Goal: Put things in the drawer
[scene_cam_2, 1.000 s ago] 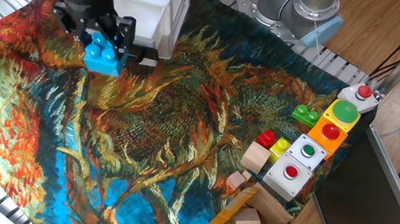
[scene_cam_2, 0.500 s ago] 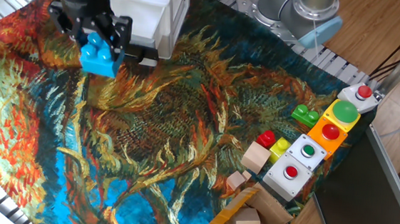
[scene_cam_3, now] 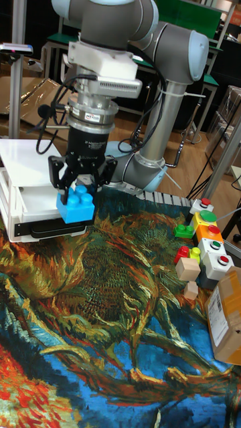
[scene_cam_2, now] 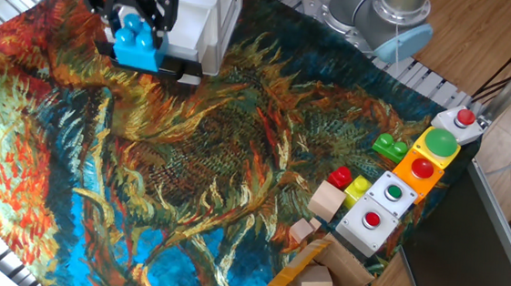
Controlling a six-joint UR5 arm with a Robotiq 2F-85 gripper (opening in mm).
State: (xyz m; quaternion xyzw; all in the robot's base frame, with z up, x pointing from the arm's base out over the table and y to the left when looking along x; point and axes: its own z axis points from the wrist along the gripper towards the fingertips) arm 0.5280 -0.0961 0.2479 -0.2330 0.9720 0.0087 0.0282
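Bright blue studded brick (scene_cam_2: 138, 42) upper left, clamped in gripper (scene_cam_3: 79, 196), arm vertical above white drawer (scene_cam_3: 47, 226)

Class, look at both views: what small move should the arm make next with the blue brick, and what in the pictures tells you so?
Probably a short shift to centre the blue brick over the open drawer, then lower it. The end effector grips the brick in front of the white cabinet, just above the pulled-out drawer, not yet inside it. Whether it is fully over the opening cannot be told.
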